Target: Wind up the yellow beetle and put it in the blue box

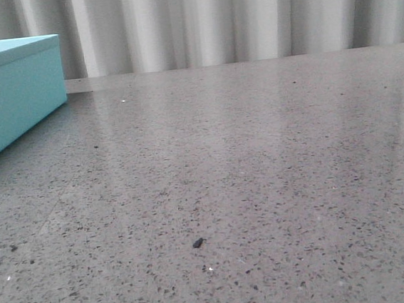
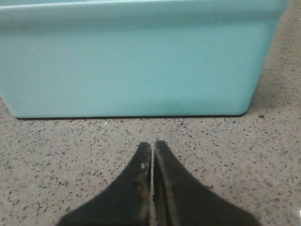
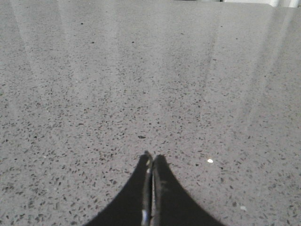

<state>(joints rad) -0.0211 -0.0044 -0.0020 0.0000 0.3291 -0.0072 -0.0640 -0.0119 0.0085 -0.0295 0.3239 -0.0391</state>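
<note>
While beetle unseen, lid on box (image 1: 11, 91): task unstarted or finished, cannot tell. Left end effector (image 2: 152, 147), right end effector (image 3: 151, 157) pressed together, empty.

Blue box (image 1: 11, 91): sitting on the table (image 1: 274, 159) at its far left, lid on. Curtain (image 1: 232, 16): hanging behind the table's far edge. Left gripper (image 2: 152, 149): hovering over the table just before the box's side wall, apart from it. Right gripper (image 3: 151, 160): hanging over bare tabletop.
</note>
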